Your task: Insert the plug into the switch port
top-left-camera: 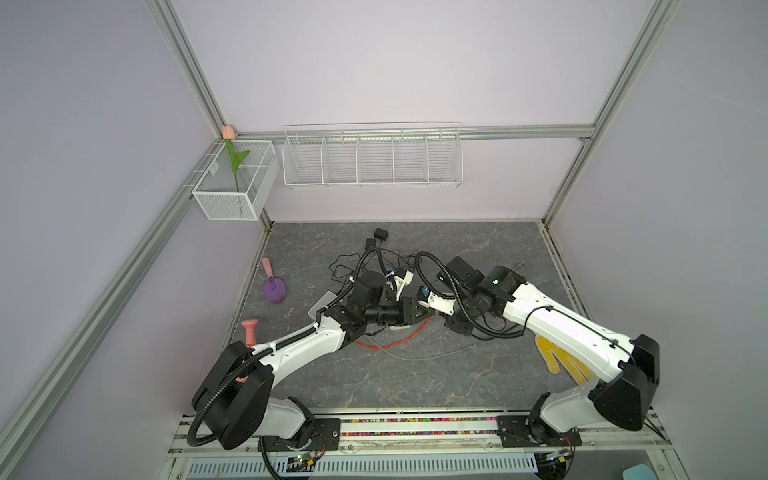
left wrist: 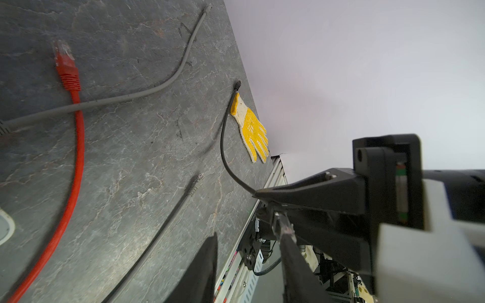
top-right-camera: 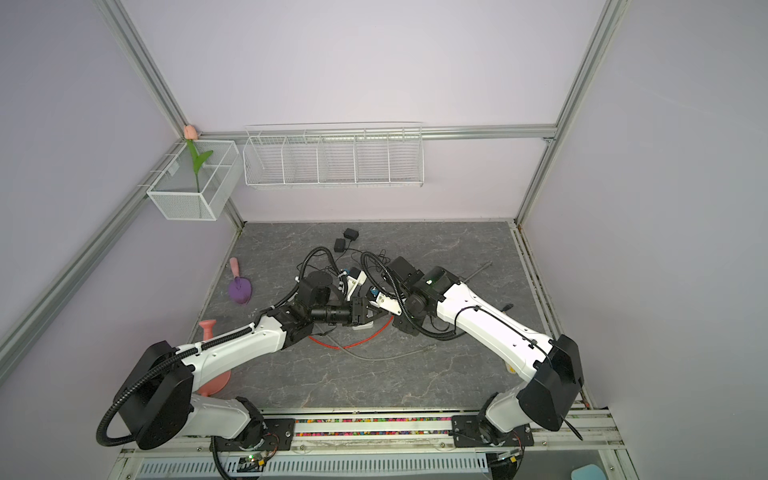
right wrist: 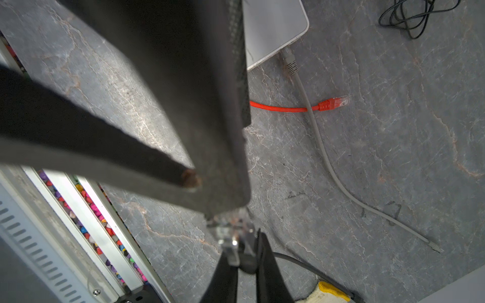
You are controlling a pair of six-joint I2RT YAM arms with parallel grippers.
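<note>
Plug (right wrist: pixel 229 236), a clear one on a black cable (left wrist: pixel 223 147), sits pinched in the right gripper (right wrist: pixel 244 244), whose jaws are clamped on it and on the boot just behind it. It sticks out past the fingertips, held apart from the switch (right wrist: pixel 273 26). The left gripper (left wrist: pixel 249 236) faces it tip to tip. Its jaws stand apart with nothing between them, and the tip of one finger (left wrist: pixel 296 262) touches the plug, as both wrist views show.

In both top views the two grippers meet over the middle of the table (top-left-camera: pixel 457 374), and the left arm (top-left-camera: pixel 299 345) hides most of the switch.

The switch, a flat white box, lies on the table with a grey cable (right wrist: pixel 320 147) plugged into its edge near one corner. A red cable (right wrist: pixel 278 107) crosses the grey cable, and its end lies loose on the table near the switch.

The black cable curves away from the right gripper across the table. Its far end lies just beside the cuff of a yellow glove (left wrist: pixel 252 131), near the table's right edge.
</note>
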